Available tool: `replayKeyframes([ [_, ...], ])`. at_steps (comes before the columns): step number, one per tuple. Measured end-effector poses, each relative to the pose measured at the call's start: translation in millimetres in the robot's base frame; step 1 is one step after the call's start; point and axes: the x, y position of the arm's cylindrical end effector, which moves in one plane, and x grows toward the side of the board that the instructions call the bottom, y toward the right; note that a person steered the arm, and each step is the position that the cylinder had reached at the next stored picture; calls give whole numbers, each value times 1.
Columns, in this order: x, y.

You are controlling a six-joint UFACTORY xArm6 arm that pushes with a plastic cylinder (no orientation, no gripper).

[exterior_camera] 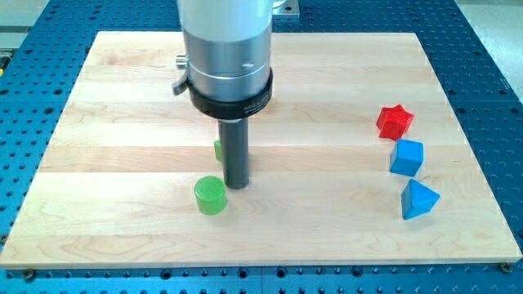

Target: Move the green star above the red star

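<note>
My tip (237, 184) rests on the wooden board (122, 122) left of centre. A green block (218, 149), probably the green star, is almost wholly hidden behind the rod; only a sliver shows at the rod's left side, a little above the tip. The red star (395, 121) lies far to the view's right, well apart from the tip.
A green cylinder (211, 195) stands just left of and below the tip. A blue cube (406, 157) lies right below the red star, and a blue triangular block (418, 200) lies below that. The arm's silver body (226, 49) hangs over the board's top centre.
</note>
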Motion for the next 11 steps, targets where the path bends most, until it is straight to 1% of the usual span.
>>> replayKeyframes([
  [2,-75,-4],
  [3,-76,-31],
  [5,-114,-30],
  [6,-120,10],
  [7,-120,83],
  [8,-120,85],
  [9,-130,110],
  [10,-160,111],
  [11,-168,117],
])
